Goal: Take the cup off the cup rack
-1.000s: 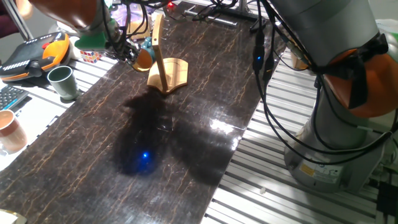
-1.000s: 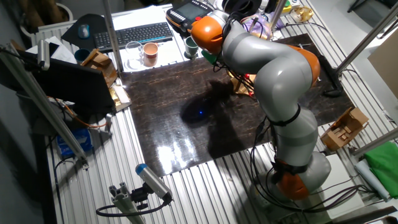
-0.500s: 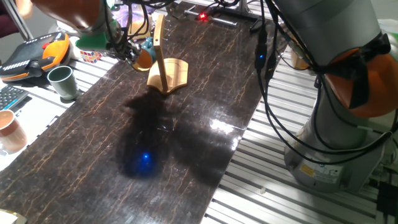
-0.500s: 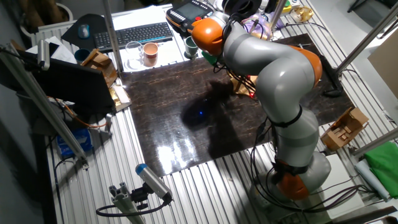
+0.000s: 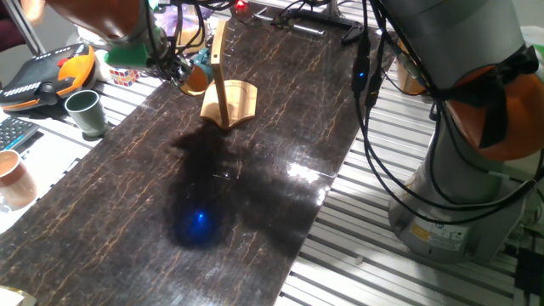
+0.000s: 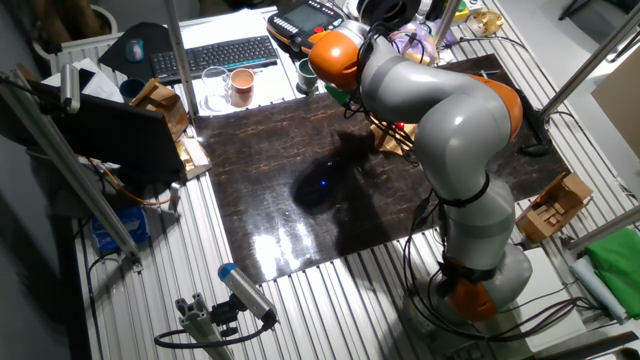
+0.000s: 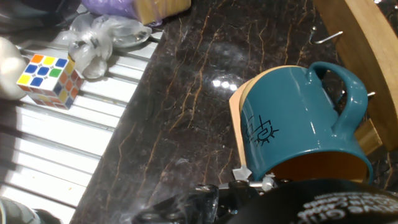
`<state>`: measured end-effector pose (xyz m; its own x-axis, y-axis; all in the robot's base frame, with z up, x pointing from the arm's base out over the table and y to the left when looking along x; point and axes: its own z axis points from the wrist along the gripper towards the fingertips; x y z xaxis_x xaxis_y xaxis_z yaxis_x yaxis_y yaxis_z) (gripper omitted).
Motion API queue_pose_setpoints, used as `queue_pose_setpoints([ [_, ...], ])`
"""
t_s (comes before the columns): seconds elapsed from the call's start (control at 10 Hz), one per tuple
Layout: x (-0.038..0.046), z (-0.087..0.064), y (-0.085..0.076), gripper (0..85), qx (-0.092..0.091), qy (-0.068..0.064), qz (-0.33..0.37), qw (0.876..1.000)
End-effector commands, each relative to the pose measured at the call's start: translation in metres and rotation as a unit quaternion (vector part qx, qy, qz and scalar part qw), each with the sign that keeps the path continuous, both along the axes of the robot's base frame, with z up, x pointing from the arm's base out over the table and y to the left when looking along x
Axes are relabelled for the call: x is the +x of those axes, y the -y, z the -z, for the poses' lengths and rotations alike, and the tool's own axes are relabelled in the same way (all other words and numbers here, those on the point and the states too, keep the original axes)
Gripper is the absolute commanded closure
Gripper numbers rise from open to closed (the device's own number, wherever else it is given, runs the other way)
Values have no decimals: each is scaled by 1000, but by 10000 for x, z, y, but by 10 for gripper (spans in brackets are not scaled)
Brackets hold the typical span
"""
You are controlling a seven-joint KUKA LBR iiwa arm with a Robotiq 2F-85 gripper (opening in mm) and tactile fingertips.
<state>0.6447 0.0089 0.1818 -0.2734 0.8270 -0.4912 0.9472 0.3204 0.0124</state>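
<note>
The cup (image 7: 292, 127) hangs beside the cup rack (image 5: 223, 76), above the table (image 5: 255, 187).

Overall light: dim room, lit from above.
Table (image 5: 280, 110): glossy dark marble with white glare patches near its middle edge; a blue light spot glows in the arm's broad shadow.
Other fixed view: sharp, evenly lit (same glare).
Hand view: cup (image 7: 298, 121) bright and crisp; the black part along the bottom edge is blurred.
</note>
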Motion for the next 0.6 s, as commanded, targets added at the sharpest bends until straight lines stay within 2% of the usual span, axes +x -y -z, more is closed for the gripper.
queue_pose_setpoints([
  [0.0, -5, -12, -2, 840, 0, 0, -1, 1000],
  [0.5, 11, -72, -65, 840, 3, -4, 0, 1000],
])
